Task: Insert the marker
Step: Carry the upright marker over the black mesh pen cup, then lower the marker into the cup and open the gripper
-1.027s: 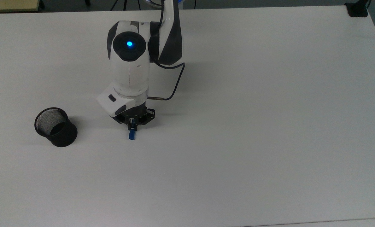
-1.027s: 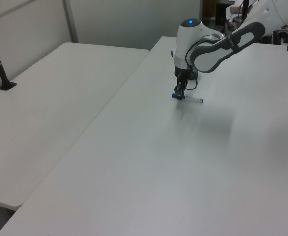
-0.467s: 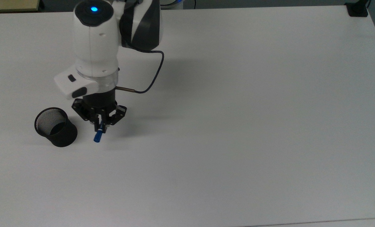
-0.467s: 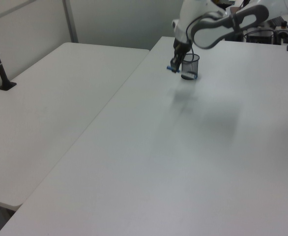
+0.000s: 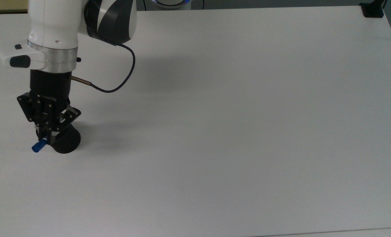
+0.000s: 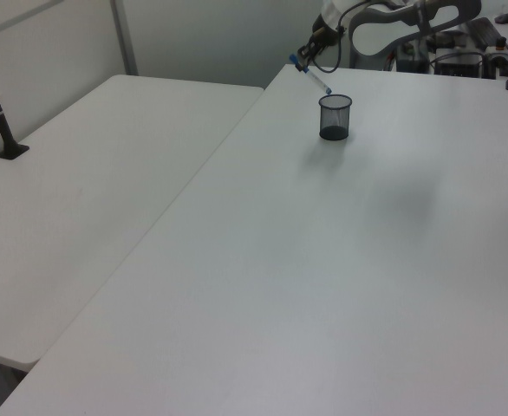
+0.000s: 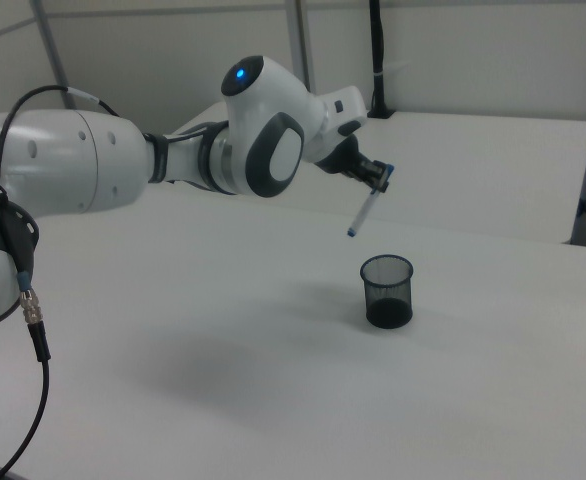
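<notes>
the marker (image 7: 365, 211) hangs in the air above the black mesh cup (image 7: 387, 290), off toward the right view's left of the cup's mouth and clear of its rim. you have it pinched near its blue cap, with the gripper (image 7: 377, 176) closed on the barrel. the white barrel slants down so the blue end tip points toward the cup. that tilt looks right for an insertion: the low tip can lead into the opening while the fingers stay above the rim. in the left view the marker (image 6: 311, 74) sits up and to the left view's left of the cup (image 6: 335, 117), its low tip appearing almost at the rim.

around the cup, the white table (image 5: 234, 125) is bare, so nothing blocks your way down. the cup is light and open-meshed, so i'd judge a tip catching the rim could tip or push it. bring the tip over the mouth before you lower.
</notes>
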You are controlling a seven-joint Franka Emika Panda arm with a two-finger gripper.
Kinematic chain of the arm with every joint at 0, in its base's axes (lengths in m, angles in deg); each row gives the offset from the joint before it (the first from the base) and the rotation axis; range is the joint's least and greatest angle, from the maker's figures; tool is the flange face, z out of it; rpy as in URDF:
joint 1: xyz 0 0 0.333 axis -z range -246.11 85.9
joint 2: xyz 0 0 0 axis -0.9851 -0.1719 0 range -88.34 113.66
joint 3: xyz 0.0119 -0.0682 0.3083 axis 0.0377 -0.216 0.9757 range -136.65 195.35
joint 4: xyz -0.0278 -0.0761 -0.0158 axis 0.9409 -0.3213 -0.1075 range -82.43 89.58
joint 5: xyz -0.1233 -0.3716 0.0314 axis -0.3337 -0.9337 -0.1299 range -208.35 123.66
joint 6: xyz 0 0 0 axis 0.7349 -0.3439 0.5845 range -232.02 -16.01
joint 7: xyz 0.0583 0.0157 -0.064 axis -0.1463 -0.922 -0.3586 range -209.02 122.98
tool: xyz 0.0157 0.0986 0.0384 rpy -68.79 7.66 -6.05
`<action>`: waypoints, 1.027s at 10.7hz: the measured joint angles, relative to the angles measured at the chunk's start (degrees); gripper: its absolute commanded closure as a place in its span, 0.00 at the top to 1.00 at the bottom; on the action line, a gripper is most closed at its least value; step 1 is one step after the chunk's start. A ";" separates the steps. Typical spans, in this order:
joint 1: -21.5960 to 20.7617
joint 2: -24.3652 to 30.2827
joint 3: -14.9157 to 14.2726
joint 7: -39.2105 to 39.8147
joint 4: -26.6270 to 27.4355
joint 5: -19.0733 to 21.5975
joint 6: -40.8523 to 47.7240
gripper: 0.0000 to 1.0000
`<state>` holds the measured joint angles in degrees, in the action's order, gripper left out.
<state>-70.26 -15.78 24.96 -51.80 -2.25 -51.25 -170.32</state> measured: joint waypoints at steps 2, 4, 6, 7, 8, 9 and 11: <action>1.59 -0.35 -0.68 -0.32 0.71 0.00 -5.73 0.03; 3.36 -0.57 -0.76 -0.31 3.10 -0.32 -11.67 0.03; 4.14 -0.78 -0.77 -0.31 6.15 -1.42 -15.43 0.03; 4.36 -0.90 -0.78 -0.30 7.16 -1.93 -16.27 0.05; 4.39 -0.93 -0.78 -0.30 8.19 -2.47 -16.36 0.05; 4.39 -0.97 -0.78 -0.30 8.82 -2.76 -16.37 0.11; 4.43 -1.09 -0.78 -0.29 10.63 -3.82 -16.37 0.72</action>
<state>-65.83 -16.87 24.18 -52.09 8.38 -55.08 -186.69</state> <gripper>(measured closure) 0.837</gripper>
